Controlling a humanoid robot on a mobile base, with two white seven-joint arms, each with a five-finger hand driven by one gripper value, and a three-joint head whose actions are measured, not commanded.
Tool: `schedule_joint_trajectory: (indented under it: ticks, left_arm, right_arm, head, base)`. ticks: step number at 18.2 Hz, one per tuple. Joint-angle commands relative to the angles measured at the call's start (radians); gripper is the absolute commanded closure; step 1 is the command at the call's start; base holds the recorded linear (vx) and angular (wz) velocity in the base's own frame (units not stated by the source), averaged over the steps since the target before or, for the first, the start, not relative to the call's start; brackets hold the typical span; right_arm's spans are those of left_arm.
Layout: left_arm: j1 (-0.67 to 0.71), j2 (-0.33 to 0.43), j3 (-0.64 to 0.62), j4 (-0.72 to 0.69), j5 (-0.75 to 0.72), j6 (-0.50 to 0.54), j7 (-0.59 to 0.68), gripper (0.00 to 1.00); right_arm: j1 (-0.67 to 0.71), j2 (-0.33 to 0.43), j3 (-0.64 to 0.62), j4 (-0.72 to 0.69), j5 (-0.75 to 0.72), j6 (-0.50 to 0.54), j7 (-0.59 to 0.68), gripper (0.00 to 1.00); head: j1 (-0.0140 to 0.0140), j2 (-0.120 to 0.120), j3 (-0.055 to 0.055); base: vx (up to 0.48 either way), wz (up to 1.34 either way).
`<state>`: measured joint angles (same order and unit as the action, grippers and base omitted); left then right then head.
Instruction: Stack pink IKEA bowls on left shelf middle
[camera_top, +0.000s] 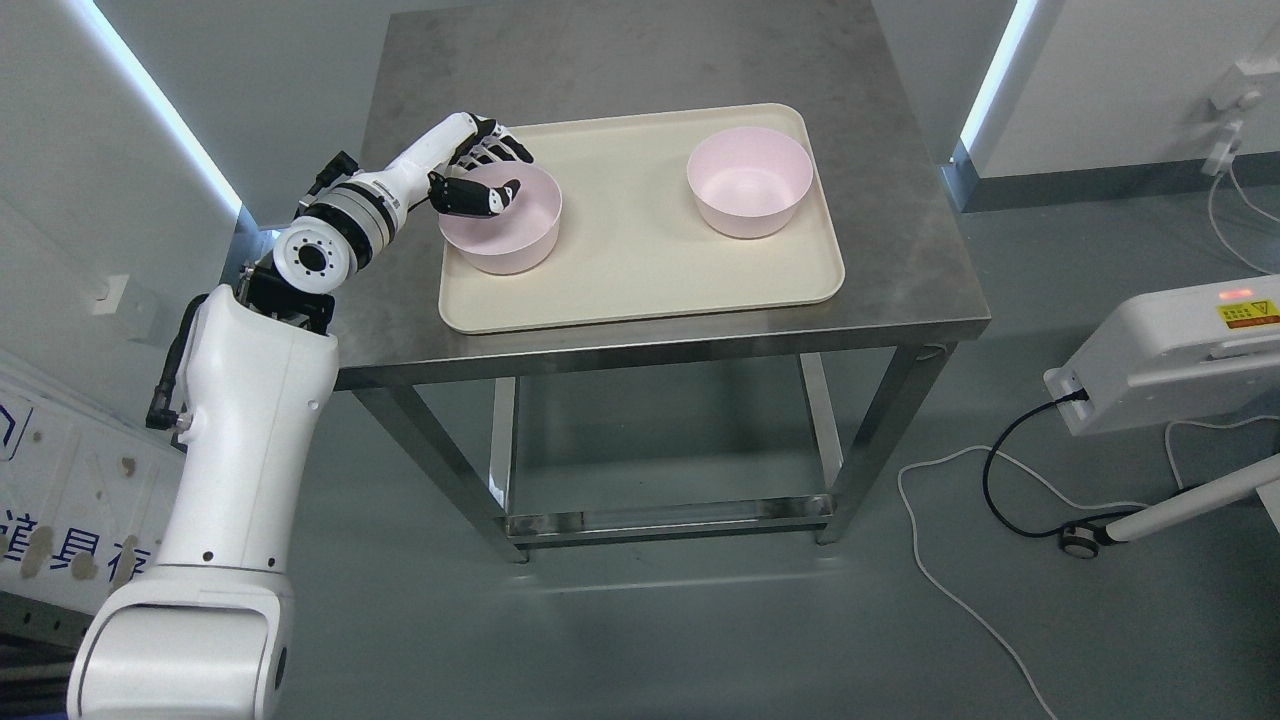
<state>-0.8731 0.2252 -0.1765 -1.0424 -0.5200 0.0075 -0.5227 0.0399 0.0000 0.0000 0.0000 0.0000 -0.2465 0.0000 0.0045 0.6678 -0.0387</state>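
Steel surface (900, 230) stands mid-frame on a grey floor (700, 620), cream tray (640, 290) lying flat on it, long side across. Left arm (240, 450) comes up from lower left and reaches over the tray's left end. Two pink bowls on the tray, upright and well apart: left bowl (505, 245) at the tray's left end, right bowl (750, 180) near the far right corner, nothing in it. Left hand (480, 170) is at the left bowl's far-left rim, thumb (485, 196) hooked inside the bowl, other fingers (500, 148) curled round the outside behind the rim, so the wall is between them; bowl base looks to be on the tray, can't tell if lifted. White device (1170, 360) with cables (1010, 470) on the floor at right. No shelf in view
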Motion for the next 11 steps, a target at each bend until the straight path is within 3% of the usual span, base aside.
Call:
schedule_joint_trajectory:
  ticks: [1, 4, 11]
  left_arm:
    - [-0.006, -0.004, -0.027, 0.048, -0.106, -0.046, 0.003, 0.78]
    - [-0.006, -0.006, -0.061, 0.048, -0.15, -0.093, 0.004, 0.8]
    - [-0.007, -0.059, -0.035, 0.039, -0.158, -0.15, 0.016, 1.0]
  right_arm:
    - [0.0, -0.017, -0.005, -0.017, -0.002, 0.0, 0.0, 0.0]
    - [0.0, -0.017, -0.005, -0.017, -0.002, 0.0, 0.0, 0.0]
    - [0.0, -0.017, -0.005, -0.017, -0.002, 0.0, 0.0, 0.0]
  head:
    - [0.0, 0.0, 0.0]
    - [0.0, 0.0, 0.0]
    - [0.0, 0.0, 0.0]
  base:
    - [0.0, 0.0]
    - [0.0, 0.0]
    - [0.0, 0.0]
